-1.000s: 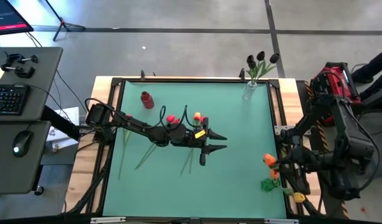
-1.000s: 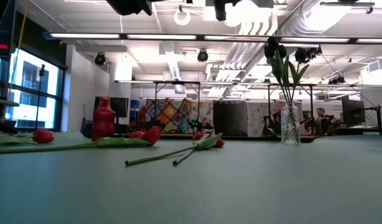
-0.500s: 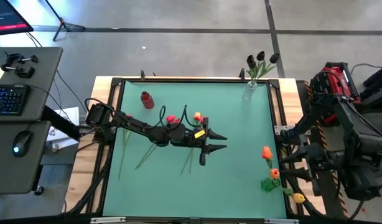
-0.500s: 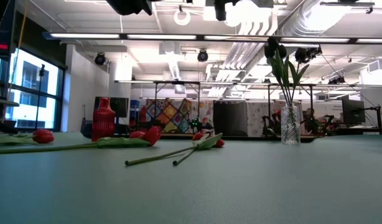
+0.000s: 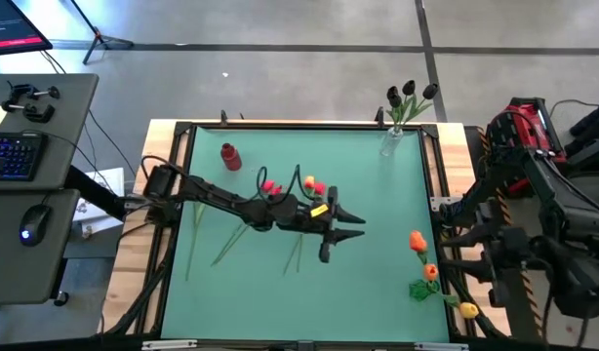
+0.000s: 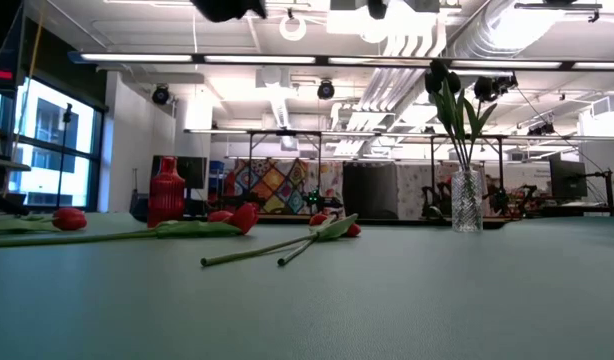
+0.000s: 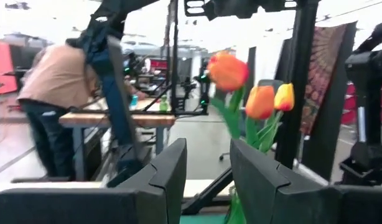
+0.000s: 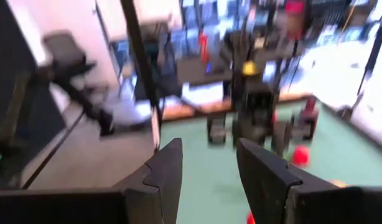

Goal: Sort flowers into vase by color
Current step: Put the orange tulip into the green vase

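While three dark tulips (image 5: pixel 409 91) stood in the clear vase (image 5: pixel 390 142) | red vase (image 5: pixel 229 156) empty | red flowers (image 5: pixel 270 187) lay mid-table | orange ones (image 5: pixel 418 241) at right edge | left gripper (image 5: pixel 340 229) and right gripper (image 8: pixel 206 168) both parted, empty

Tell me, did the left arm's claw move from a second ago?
Yes. In the high view the left gripper has slid a little toward the table's right side, farther from the red vase, which stayed put.
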`<state>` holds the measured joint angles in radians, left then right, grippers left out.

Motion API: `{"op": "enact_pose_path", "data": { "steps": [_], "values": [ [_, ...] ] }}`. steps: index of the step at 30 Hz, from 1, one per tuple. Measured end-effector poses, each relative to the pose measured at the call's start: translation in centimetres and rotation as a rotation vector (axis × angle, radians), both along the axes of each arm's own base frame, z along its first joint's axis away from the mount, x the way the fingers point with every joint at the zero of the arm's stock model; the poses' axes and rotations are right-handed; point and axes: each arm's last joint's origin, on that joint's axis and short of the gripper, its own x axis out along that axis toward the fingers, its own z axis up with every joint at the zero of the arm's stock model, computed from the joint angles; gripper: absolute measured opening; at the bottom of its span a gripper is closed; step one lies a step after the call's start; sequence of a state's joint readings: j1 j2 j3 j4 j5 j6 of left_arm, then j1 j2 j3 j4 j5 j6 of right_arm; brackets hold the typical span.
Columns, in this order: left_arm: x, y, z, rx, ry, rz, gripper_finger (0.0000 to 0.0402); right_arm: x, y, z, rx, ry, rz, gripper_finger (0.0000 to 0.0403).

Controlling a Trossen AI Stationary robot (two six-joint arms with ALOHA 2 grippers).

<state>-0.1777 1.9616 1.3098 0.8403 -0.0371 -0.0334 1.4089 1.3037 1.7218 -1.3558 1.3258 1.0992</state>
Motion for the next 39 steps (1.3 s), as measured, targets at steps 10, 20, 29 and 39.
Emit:
{"op": "enact_pose_path", "data": {
  "steps": [10, 20, 29, 39],
  "values": [
    [4.9, -0.5, 1.1, 0.024, -0.035, -0.081, 0.0091, 1.5, 0.0, 0.5, -0.007, -0.013, -0.055, 0.0141],
    [7.9, 0.2, 2.4, 0.044, -0.057, -0.147, 0.0091, 2.1, -0.1, 0.3, 0.004, 0.045, -0.033, 0.0141],
    [7.8, -0.1, 3.0, 0.039, -0.099, -0.138, 0.0138, 2.1, -0.2, 0.2, 0.014, 0.066, -0.025, 0.0141],
    [8.3, 0.8, 4.7, 0.039, -0.16, -0.171, 0.0186, 2.9, -0.5, -0.1, 0.078, 0.134, -0.032, 0.0141]
  ]
}}
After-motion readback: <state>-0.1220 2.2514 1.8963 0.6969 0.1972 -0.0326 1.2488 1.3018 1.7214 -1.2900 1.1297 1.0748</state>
